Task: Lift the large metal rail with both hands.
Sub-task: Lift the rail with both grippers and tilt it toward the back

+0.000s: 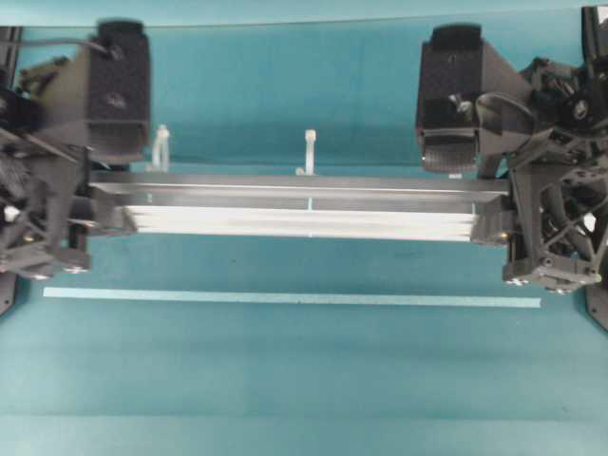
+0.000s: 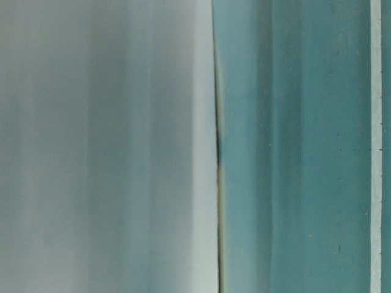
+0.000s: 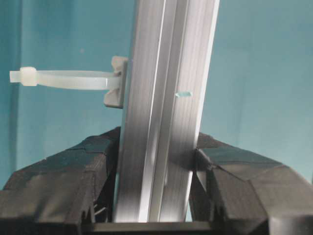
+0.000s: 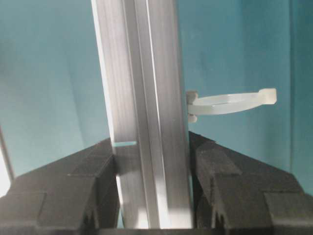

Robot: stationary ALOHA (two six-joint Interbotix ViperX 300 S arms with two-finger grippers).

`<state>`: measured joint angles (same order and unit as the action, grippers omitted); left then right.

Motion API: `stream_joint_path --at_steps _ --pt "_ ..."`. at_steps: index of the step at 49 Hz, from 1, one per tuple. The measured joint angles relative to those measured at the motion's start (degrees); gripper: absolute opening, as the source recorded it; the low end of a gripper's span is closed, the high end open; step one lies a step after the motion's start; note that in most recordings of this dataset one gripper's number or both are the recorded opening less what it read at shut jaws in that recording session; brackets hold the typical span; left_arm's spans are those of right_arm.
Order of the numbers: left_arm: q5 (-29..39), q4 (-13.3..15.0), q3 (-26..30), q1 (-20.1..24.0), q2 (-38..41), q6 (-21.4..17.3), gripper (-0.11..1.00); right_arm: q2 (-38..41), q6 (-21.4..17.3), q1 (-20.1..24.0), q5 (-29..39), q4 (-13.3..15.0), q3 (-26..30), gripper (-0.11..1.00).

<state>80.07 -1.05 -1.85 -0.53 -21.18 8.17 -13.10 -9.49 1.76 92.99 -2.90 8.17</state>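
Observation:
The large metal rail (image 1: 304, 209) is a long grooved silver bar that runs left to right across the overhead view and seems raised off the teal table. My left gripper (image 1: 100, 204) is shut on its left end and my right gripper (image 1: 503, 217) on its right end. Three white pegs (image 1: 161, 147) (image 1: 309, 152) stand on its far side. In the left wrist view the rail (image 3: 161, 122) sits between the black fingers (image 3: 98, 161) of the gripper (image 3: 156, 147). In the right wrist view the rail (image 4: 144, 122) is clamped in the gripper (image 4: 149, 147), next to a white peg (image 4: 230, 104).
A thin pale tape strip (image 1: 285, 297) lies on the table in front of the rail; it also shows at the right edge of the table-level view (image 2: 376, 146). A blurred grey surface (image 2: 104, 146) fills the left half of that view. Both grippers show at the sides of the overhead view.

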Motion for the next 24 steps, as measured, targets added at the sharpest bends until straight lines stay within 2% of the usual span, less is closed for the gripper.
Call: stream_joint_path --at_steps 13,24 --pt "7.8 0.0 6.7 -0.1 2.5 0.0 0.37 3.2 0.0 0.2 2.6 0.3 7.5 0.38" --pt "10.1 0.0 11.1 -0.1 4.4 0.0 0.37 3.3 0.0 0.3 3.0 0.3 9.0 0.38"
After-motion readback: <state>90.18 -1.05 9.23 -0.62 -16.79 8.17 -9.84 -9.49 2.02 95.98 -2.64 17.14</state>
